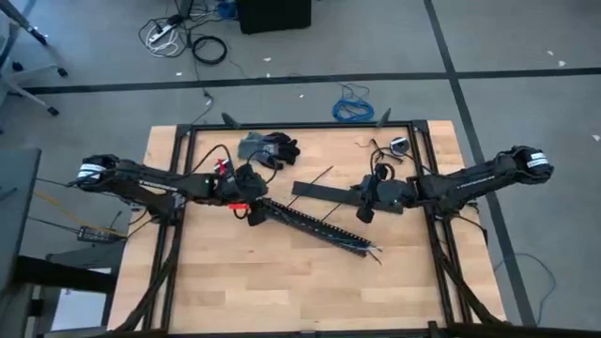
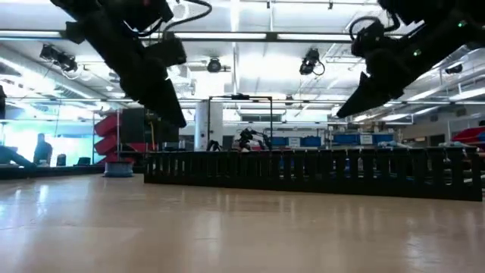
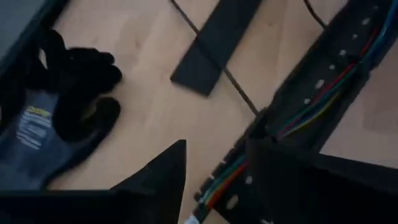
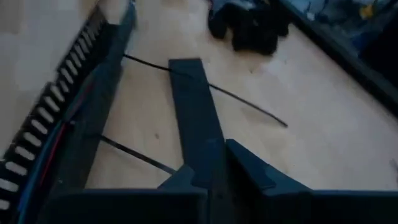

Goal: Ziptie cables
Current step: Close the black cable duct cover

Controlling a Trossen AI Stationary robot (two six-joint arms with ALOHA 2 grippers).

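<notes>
The cables [image 3: 314, 102], thin red, green and blue wires, lie inside a long black slotted duct [image 1: 315, 225] that rests slanted on the wooden table [image 1: 282, 282]. Their ends stick out at its right end [image 1: 373, 250]. My left gripper [image 3: 216, 143] hovers open above the duct's left end [image 1: 252, 210]; in the low view it [image 2: 173, 117] hangs clear above the duct [image 2: 318, 171]. My right gripper [image 4: 208, 155] stands shut over the right end of a flat black strip [image 4: 193, 106], also raised off the table [image 2: 345, 112].
Black and grey gloves [image 1: 269, 146] lie near the table's far edge. Thin black zip ties [image 4: 239, 101] lie across and beside the flat strip [image 1: 324, 192]. A small device with a cord [image 1: 396, 145] sits at the far right. Bare wood is toward the near edge.
</notes>
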